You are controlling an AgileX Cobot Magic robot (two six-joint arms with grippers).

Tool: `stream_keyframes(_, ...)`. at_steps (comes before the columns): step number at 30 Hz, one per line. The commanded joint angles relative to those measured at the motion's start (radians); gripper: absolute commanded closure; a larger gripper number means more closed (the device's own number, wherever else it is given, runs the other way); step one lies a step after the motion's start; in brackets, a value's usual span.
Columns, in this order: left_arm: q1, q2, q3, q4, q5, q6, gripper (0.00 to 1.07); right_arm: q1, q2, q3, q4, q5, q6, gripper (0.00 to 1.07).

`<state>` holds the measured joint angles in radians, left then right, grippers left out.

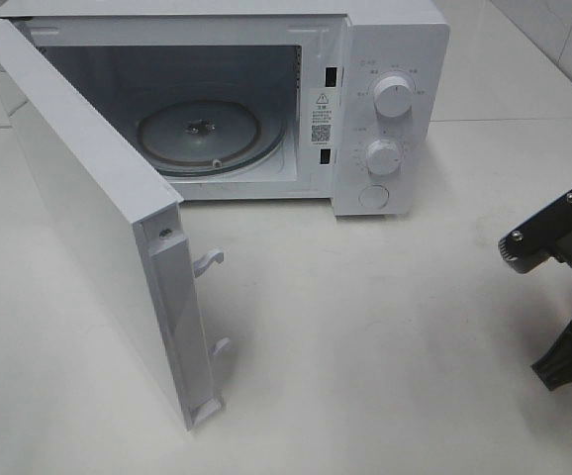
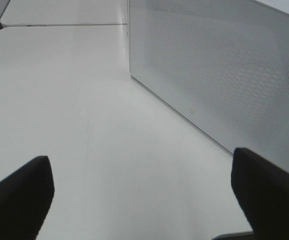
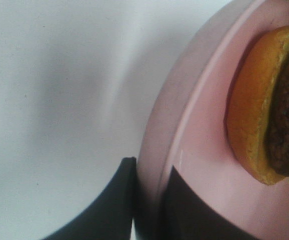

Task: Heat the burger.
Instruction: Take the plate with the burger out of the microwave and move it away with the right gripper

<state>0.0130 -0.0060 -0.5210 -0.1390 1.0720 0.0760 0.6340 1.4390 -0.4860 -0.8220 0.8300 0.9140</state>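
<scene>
The burger (image 3: 264,110) shows only in the right wrist view, a golden-brown bun over a dark patty with a sliver of green, lying on a round pink plate (image 3: 204,150). My right gripper (image 3: 152,175) is shut on the plate's rim, one finger on each side of the rim. In the exterior high view only the right arm (image 1: 568,287) shows at the right edge; burger and plate are out of frame there. My left gripper (image 2: 144,195) is open and holds nothing, over bare tabletop beside the microwave door's outer face (image 2: 219,70).
A white microwave (image 1: 385,59) stands at the back, its door (image 1: 78,198) swung wide open toward the front left. A glass turntable (image 1: 202,134) lies inside the cavity. Two knobs (image 1: 395,94) sit on its right panel. White tabletop (image 1: 365,336) stretches in front.
</scene>
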Motion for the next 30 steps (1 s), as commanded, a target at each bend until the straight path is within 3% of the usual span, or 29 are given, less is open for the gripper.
stream_keyframes(1, 0.003, -0.014, 0.003, -0.009, 0.002, -0.002, 0.18, -0.005, 0.053, -0.008, -0.069, 0.02, 0.057, 1.06)
stream_keyframes(9, 0.003, -0.014, 0.003, -0.009, 0.002, -0.002, 0.18, -0.005, 0.217, -0.008, -0.106, -0.025, 0.154, 1.04)
stream_keyframes(19, 0.003, -0.014, 0.003, -0.009, 0.002, -0.002, 0.18, -0.005, 0.363, -0.008, -0.239, -0.029, 0.421, 0.98)
stream_keyframes(25, 0.003, -0.014, 0.003, -0.009, 0.002, -0.002, 0.18, -0.005, 0.382, -0.009, -0.276, -0.047, 0.466, 0.86)
stream_keyframes(30, 0.003, -0.014, 0.003, -0.009, 0.002, -0.002, 0.18, -0.004, 0.37, -0.009, -0.228, -0.023, 0.436, 0.66)
